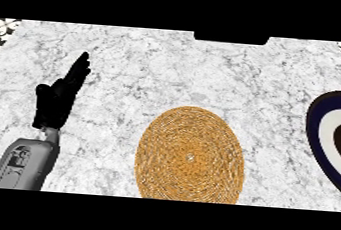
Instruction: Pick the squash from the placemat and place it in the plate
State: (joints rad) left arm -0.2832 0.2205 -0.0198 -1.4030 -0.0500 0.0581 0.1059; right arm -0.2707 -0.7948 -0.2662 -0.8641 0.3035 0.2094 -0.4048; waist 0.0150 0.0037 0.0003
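our left hand (53,104) rests upright, fingers straight, holding nothing, left of the mat (190,156). the mat is bare: we see no squash anywhere on the surface (206,64). the plate (313,127) sits right of the mat. we should locate the squash before reaching.

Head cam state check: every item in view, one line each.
left hand: open, fingers straight and pointing up, resting at the view's left, holding nothing.
placemat: flat on the counter, nothing on it.
plate: at the right edge, partly cut off; the visible part holds nothing.
squash: not visible.
right hand: not in view.
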